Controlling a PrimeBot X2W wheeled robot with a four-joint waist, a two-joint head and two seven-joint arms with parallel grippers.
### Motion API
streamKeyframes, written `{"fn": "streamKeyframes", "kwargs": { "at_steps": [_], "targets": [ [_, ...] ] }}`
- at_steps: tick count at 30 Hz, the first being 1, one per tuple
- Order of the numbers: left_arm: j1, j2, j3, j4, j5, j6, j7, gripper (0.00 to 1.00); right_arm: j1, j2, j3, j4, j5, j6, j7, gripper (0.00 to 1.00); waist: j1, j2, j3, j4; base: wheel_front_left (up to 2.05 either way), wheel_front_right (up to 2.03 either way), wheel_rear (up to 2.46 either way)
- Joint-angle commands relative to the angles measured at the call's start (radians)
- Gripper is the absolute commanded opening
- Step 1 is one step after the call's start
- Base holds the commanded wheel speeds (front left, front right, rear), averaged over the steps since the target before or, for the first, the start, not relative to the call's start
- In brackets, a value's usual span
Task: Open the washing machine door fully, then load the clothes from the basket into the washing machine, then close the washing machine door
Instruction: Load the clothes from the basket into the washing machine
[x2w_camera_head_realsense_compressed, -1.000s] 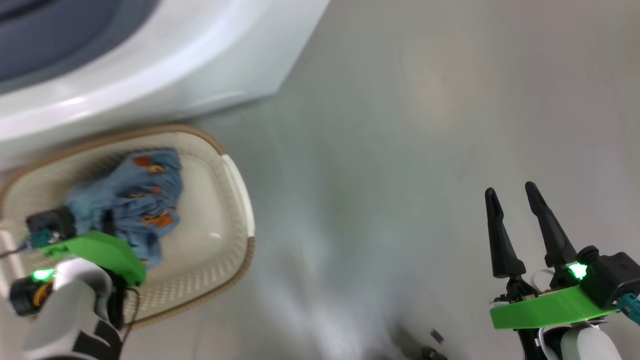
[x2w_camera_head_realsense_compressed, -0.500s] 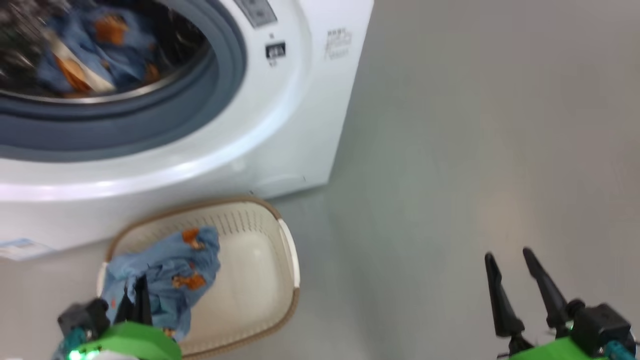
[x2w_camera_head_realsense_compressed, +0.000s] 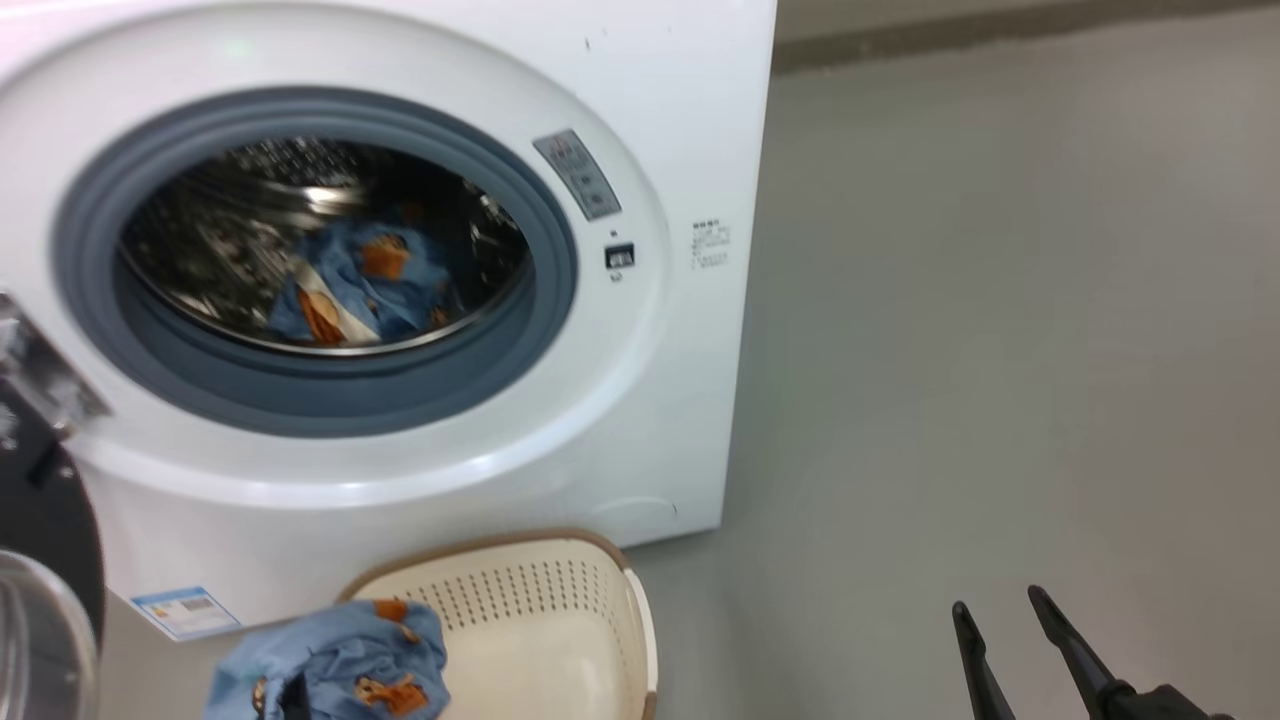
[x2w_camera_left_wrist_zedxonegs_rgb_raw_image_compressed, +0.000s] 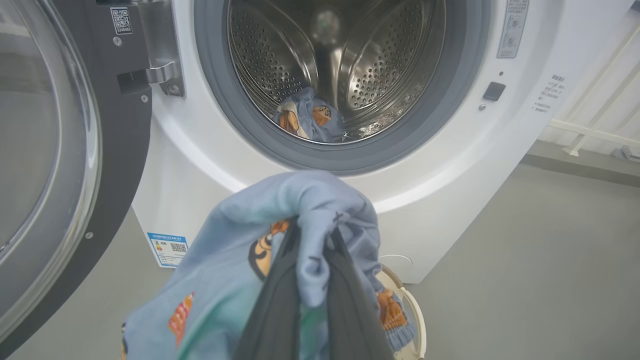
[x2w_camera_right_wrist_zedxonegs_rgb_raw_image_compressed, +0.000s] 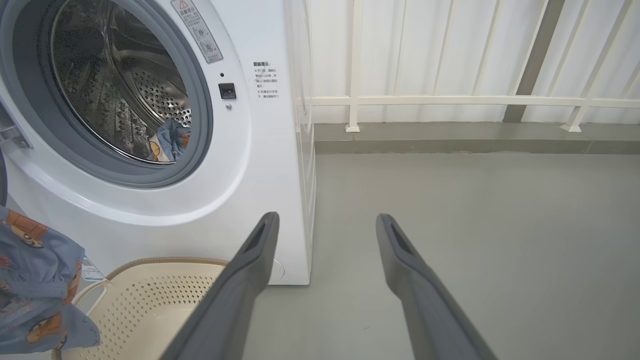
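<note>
QR sticker (x2w_camera_left_wrist_zedxonegs_rgb_raw_image_compressed: 121, 20) w/ tiny digits on washing machine door (x2w_camera_left_wrist_zedxonegs_rgb_raw_image_compressed: 125, 150). Washing machine (x2w_camera_right_wrist_zedxonegs_rgb_raw_image_compressed: 270, 175): warning-triangle label (x2w_camera_right_wrist_zedxonegs_rgb_raw_image_compressed: 191, 22), small Chinese print (x2w_camera_right_wrist_zedxonegs_rgb_raw_image_compressed: 267, 80), blue label (x2w_camera_left_wrist_zedxonegs_rgb_raw_image_compressed: 168, 248) w/ QR. Wording illegible.

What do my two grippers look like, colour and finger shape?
The right gripper has two long, matte dark-grey fingers tapering to rounded tips, each with a shallow recessed slot near the tip. The left gripper has the same slim dark-grey fingers.
</note>
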Motion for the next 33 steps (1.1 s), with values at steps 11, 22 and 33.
{"fn": "streamKeyframes", "kwargs": {
  "at_steps": [11,22,33],
  "targets": [
    [0.054,0.004,0.001,-0.127,-0.017,0.043,-0.011,0.00,0.018,-0.015,0.014,-0.033,0.002,0.003,-0.012,1.00,0.0000,-0.0001,-0.102,0.051,0.00,0.00,0.00],
    [-0.048,0.004,-0.019,-0.111,-0.040,0.016,-0.011,0.00,0.002,-0.015,0.043,-0.030,0.033,0.003,-0.012,1.00,0.0000,-0.0001,-0.047,0.023,0.00,0.00,0.00],
    [-0.386,0.004,-0.002,0.069,-0.018,0.026,-0.011,0.00,-0.057,-0.015,0.084,-0.026,0.099,0.003,-0.012,1.00,0.0000,-0.0001,0.090,-0.089,0.00,0.00,0.00]
  ]
}}
